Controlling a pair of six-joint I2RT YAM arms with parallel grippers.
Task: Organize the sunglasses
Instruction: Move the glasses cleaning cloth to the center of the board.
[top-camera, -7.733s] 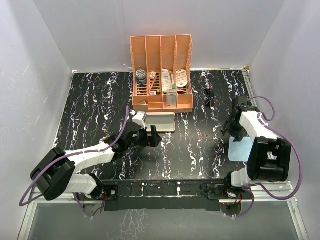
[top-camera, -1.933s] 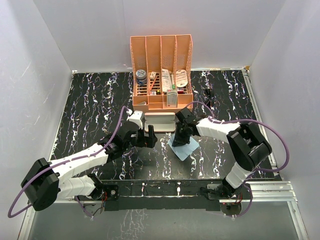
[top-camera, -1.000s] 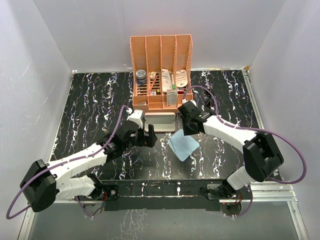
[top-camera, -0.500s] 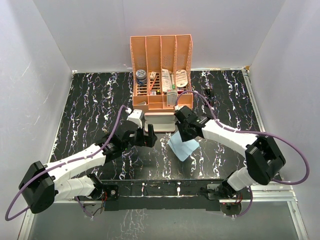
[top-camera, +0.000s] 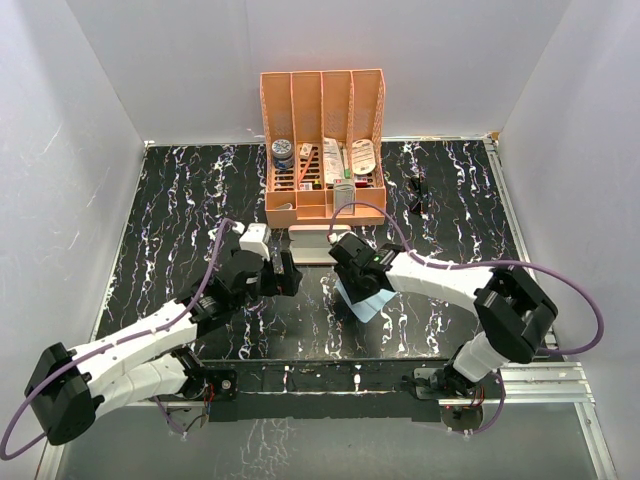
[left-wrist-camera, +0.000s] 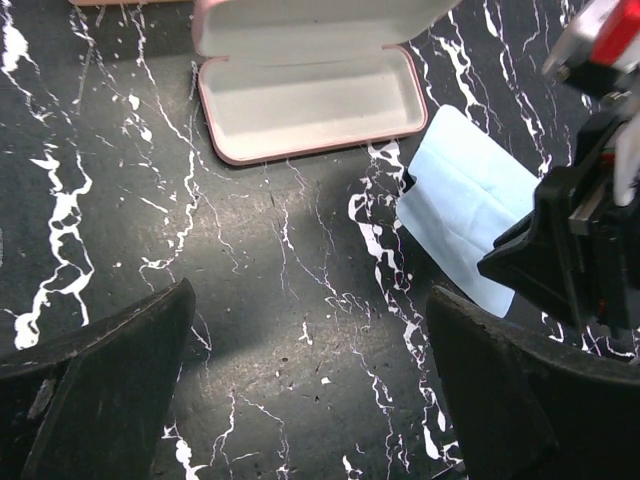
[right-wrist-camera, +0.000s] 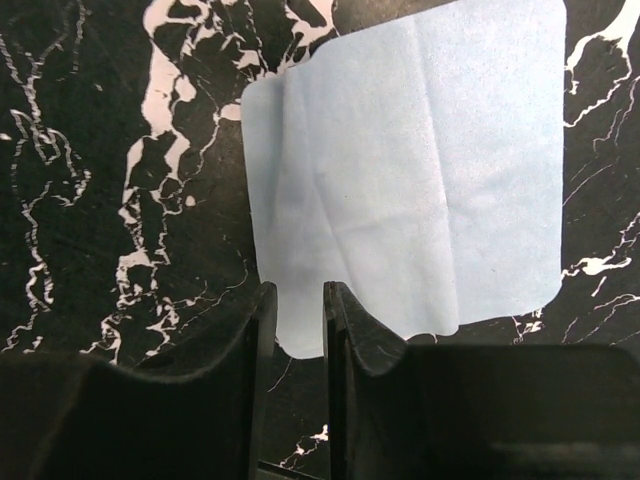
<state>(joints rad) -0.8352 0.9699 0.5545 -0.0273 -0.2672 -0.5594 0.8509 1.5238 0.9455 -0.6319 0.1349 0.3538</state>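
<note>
— What's new?
— The right claw (top-camera: 353, 272) has come left from the table's right side and dropped over the cloth (right-wrist-camera: 420, 170); the cloth itself has crossed from the table's right side to just this side of the open case (left-wrist-camera: 310, 105); the left claw (left-wrist-camera: 310, 300) has eased back a little.
— Claws?
— Left spread wide, empty; right fingers (right-wrist-camera: 350, 360) a narrow slit apart, astride the cloth's nearest edge; the cloth lies flat, so I'd say nothing is pinched.
— And for the task?
— Case open, cloth at hand; my guess is the cloth gets dealt with first; the sunglasses (top-camera: 418, 193) look untouched.
— Where are they?
— Beyond the right claw and off to its right, well apart, past the rack's right end; further still from the left claw, beyond it and far to its right; neither wrist view shows them.
— So?
— A long reach out and rightward before any pickup; likely the right claw's job.
</note>
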